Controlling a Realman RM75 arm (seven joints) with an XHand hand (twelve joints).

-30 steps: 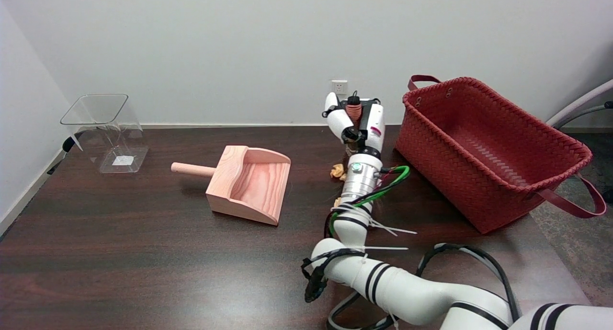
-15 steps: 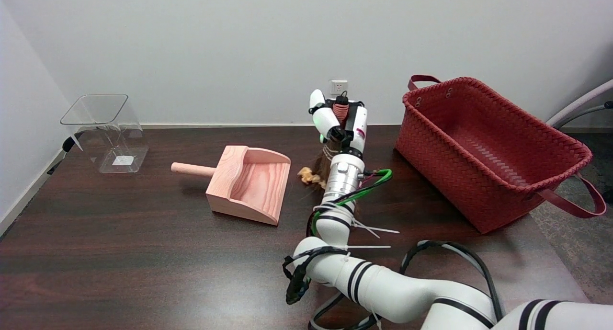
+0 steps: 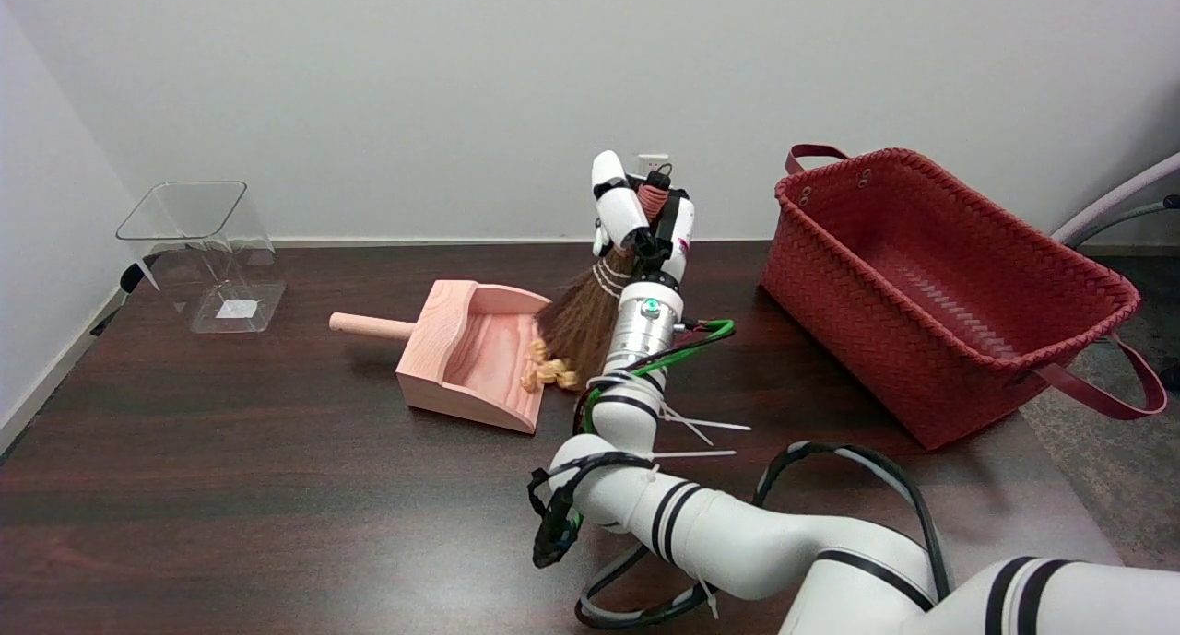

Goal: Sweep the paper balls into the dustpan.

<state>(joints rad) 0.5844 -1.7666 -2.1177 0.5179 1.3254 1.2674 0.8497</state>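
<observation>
Basically the right hand [image 3: 641, 220] is wrapped around the upper handle of a small broom [image 3: 581, 317], gripping it just above the wire-bound neck, bristles slanting down toward the table [image 3: 230, 488]. The paper balls [image 3: 546, 370] sit clustered at the open lip of the wooden dustpan [image 3: 470, 354], right under the bristle tips; can't tell if they are fully on the pan floor or part on the edge. Judging by looks, the balls are crumpled, very light and springy, so they'll likely roll or bounce off with a hard flick; a gentle, low push seems best. Bristles look soft and splay on contact. The dustpan looks stiff and may slide if shoved. The handle near the neck seems a good place to hold for control. A red basket [image 3: 931, 294] and clear container [image 3: 207, 257] stand well apart.
</observation>
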